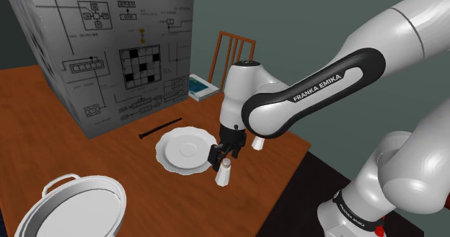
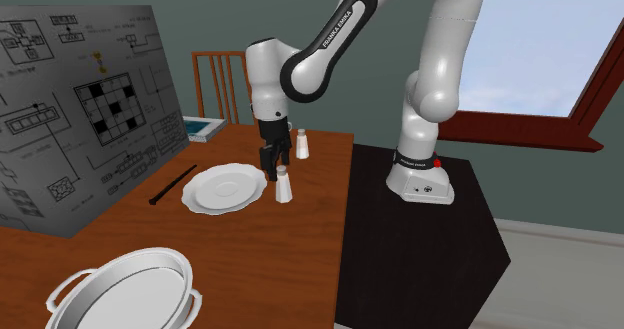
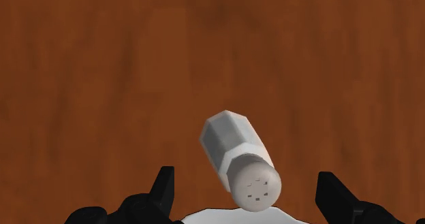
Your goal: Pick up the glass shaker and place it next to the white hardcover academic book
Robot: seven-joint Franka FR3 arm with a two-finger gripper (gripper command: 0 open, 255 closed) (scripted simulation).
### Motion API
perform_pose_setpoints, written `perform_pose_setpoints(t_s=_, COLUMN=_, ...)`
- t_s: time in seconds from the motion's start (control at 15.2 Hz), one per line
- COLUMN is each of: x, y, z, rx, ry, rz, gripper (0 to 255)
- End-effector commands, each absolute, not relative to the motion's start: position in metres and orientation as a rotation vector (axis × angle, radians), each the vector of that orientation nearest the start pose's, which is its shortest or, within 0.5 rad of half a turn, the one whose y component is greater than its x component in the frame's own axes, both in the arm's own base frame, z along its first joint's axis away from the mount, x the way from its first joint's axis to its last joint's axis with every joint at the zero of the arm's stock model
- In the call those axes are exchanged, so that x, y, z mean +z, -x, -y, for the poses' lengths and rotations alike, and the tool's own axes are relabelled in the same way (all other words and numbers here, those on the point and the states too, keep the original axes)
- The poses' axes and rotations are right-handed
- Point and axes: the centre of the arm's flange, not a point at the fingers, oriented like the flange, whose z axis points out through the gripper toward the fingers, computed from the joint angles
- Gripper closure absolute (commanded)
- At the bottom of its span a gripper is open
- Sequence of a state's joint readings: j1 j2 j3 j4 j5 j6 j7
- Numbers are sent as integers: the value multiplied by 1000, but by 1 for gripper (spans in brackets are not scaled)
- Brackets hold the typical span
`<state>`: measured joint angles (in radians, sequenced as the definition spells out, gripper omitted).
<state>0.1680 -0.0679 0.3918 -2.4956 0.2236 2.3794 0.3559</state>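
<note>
The shoulder view looks down over the counter (image 1: pixel 43 106) from close beside the arm (image 1: pixel 310 91). The second exterior view faces much the same way from farther back. Both share the plate (image 1: pixel 186 150) and the pan (image 1: pixel 72 214). The wrist view hangs close above the counter, looking down past the fingers (image 3: pixel 163 188).

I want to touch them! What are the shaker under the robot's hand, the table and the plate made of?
Shaker: matte greyish-white, not see-through, so the material is unclear. Table: likely wood, reddish-brown with grain streaks. Plate: smooth white with a scalloped rim, maybe ceramic.
</note>
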Motion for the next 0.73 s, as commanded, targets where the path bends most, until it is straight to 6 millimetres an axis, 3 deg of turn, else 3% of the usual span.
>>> perform_pose_setpoints(t_s=0.0, x=304, y=-387, z=-244, rx=153, ry=3048, rz=56, gripper=0)
perform_pose_setpoints(t_s=0.07, x=304, y=-387, z=-244, rx=153, ry=3048, rz=56, gripper=0)
perform_pose_setpoints(t_s=0.13, x=304, y=-387, z=-244, rx=153, ry=3048, rz=56, gripper=255)
perform_pose_setpoints(t_s=0.66, x=304, y=-387, z=-244, rx=153, ry=3048, rz=56, gripper=255)
